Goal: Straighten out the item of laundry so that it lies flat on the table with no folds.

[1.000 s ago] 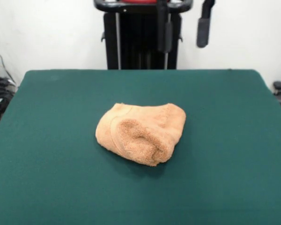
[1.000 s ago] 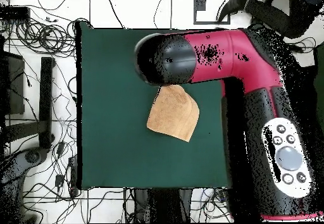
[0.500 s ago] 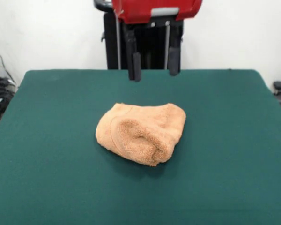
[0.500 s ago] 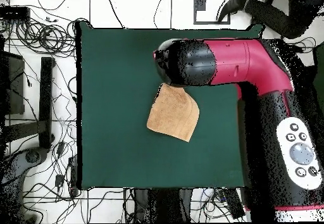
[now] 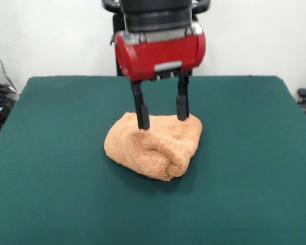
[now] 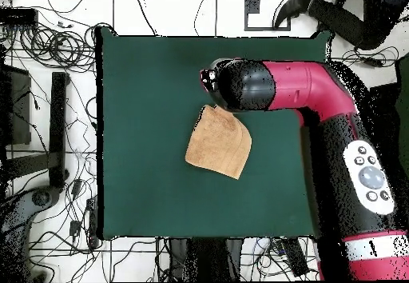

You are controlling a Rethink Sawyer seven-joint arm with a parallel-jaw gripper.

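Peach terry towel (image 5: 154, 145) still bunched and folded mid-table (image 5: 51, 168), unmoved. Gripper (image 5: 161, 118) has dropped towards the towel, fingers spread wide, tips still well above the cloth, nothing pinched yet. Looks like the first grasp for unfolding.

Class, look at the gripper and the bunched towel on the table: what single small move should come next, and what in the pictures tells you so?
Probably lower a good way further, then close. The gripper is open, its fingers still high above the towel, which lies bunched with a thick fold on the green table. Nothing is gripped yet, so pinching an edge seems the likely first step towards spreading it.
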